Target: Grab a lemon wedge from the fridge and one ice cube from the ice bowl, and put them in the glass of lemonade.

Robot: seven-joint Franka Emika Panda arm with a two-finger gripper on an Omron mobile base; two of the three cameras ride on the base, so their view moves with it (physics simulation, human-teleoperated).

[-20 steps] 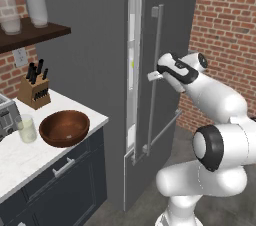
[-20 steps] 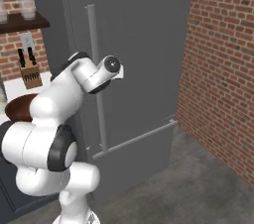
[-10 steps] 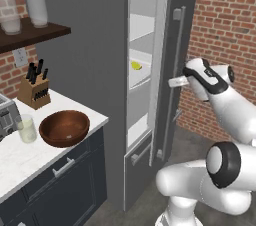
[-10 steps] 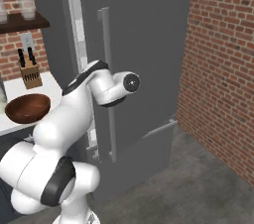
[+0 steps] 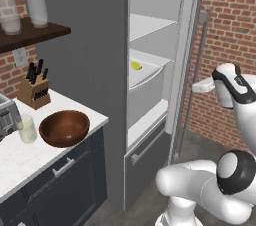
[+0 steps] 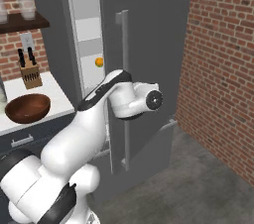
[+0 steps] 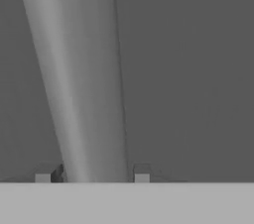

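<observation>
The fridge (image 5: 150,40) stands with its door (image 5: 183,70) swung partly open, light grey shelves showing inside. My gripper (image 5: 196,87) is shut on the door's long silver handle (image 7: 84,94), which runs between the two finger tips (image 7: 142,177). A small yellow piece, by its look the lemon wedge (image 5: 136,65), lies on a middle shelf. On the counter sit the reddish-brown ice bowl (image 5: 64,127) and, left of it, the glass of lemonade (image 5: 27,130). The ice cube is too small to make out in the bowl.
A round orange fruit (image 6: 99,62) shows inside the fridge. A knife block (image 5: 34,90) and a toaster (image 5: 6,116) stand on the white counter (image 5: 30,155). Tall frosted glasses (image 5: 36,4) line a wall shelf. A brick wall (image 6: 223,69) closes the right side.
The fridge door has swung from nearly closed to partly open, and my hand has travelled right and outward with its handle. The shelves and the yellow piece have come into sight.
</observation>
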